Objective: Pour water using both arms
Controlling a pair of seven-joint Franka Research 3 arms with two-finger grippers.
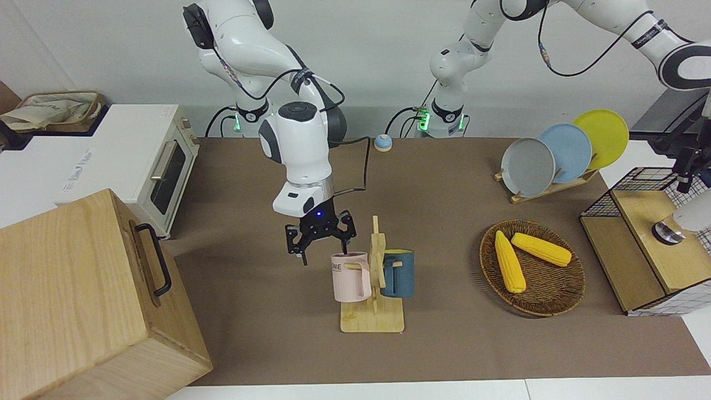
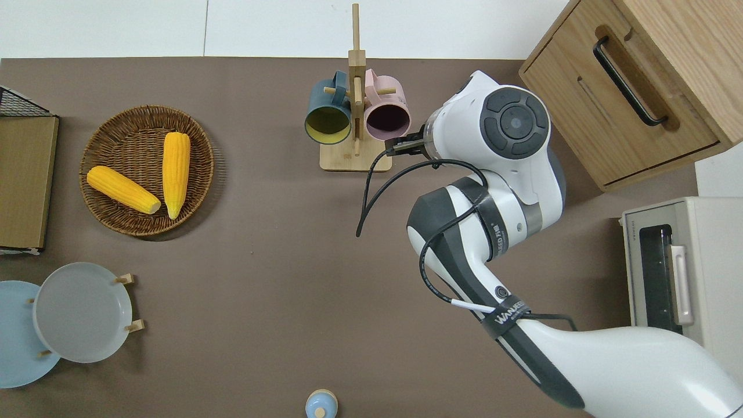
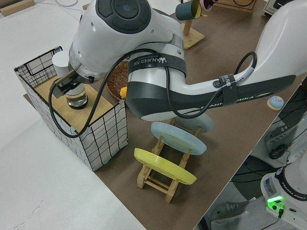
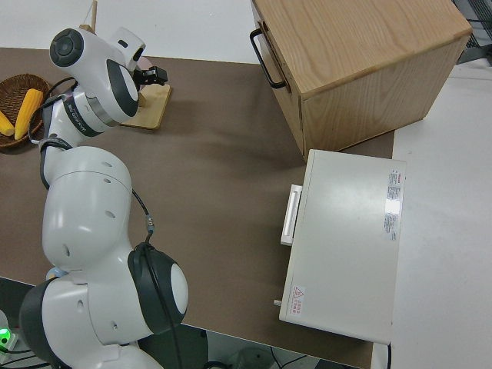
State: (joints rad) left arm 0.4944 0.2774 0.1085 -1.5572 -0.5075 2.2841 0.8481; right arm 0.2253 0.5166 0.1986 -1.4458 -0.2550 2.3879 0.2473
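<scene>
Across the front view, the right gripper [image 1: 320, 236] hangs with its jaws spread wide just above the rim of the pink mug [image 1: 350, 276], one finger at the mug's mouth. That mug hangs on a wooden mug rack [image 1: 373, 311] beside a dark blue mug [image 1: 398, 272], about midway along the tabletop [image 1: 444, 183] and toward its edge farthest from the robots. Toward the left arm's end sit a wicker basket [image 1: 550, 303] holding two corn cobs [image 1: 509, 261], a rack of three plates [image 1: 564, 153] and a wire crate [image 1: 616, 203] with a wooden insert. A toaster oven [image 1: 161, 166] and a wooden box [image 1: 83, 289] stand at the right arm's end.

From overhead, the right gripper [image 2: 404, 145] lies at the pink mug's [image 2: 388, 119] open mouth, mostly hidden under the wrist.

From the left side, the left gripper [image 3: 67, 86] is beside a white bottle standing in the crate [image 3: 96, 139]; I cannot tell how its jaws stand.

From the right side, the right gripper [image 4: 152, 75] reaches toward the mug rack [image 4: 146, 111].
</scene>
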